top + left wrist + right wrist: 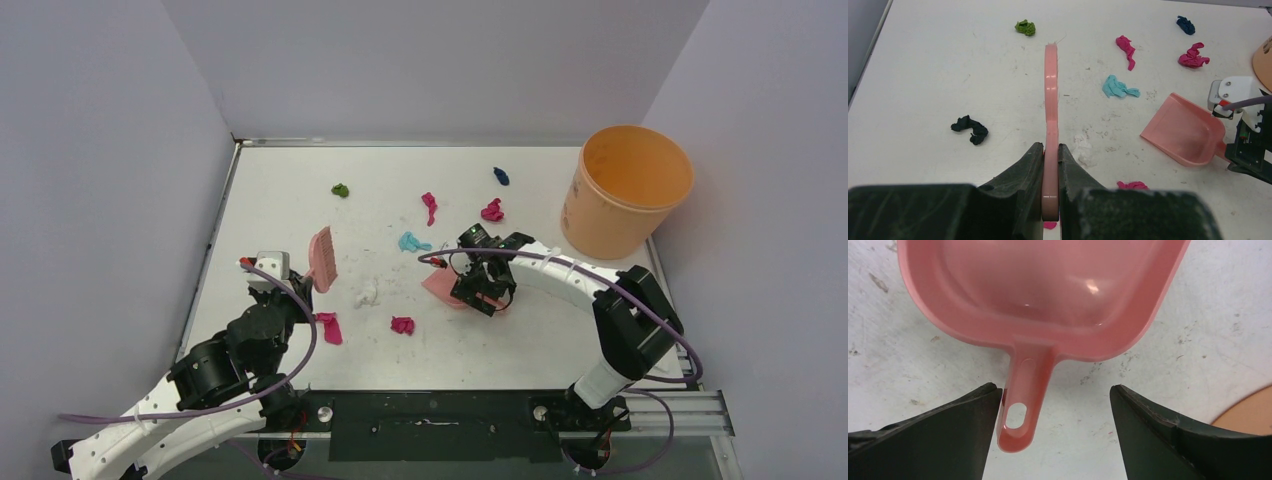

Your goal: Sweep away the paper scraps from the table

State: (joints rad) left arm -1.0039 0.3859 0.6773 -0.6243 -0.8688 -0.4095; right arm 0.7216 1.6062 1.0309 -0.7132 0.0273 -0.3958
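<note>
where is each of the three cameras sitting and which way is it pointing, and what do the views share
top external: fixed above and behind the arm bases, looking down on the flat white tabletop; the left arm and right arm show.
left wrist: on the left arm, looking forward and down across the tabletop; the left gripper shows, shut on the pink plastic hand brush.
right wrist: on the right arm, looking down at the pink plastic dustpan; the open right gripper flanks its handle.
shared: all three show the dustpan.
</note>
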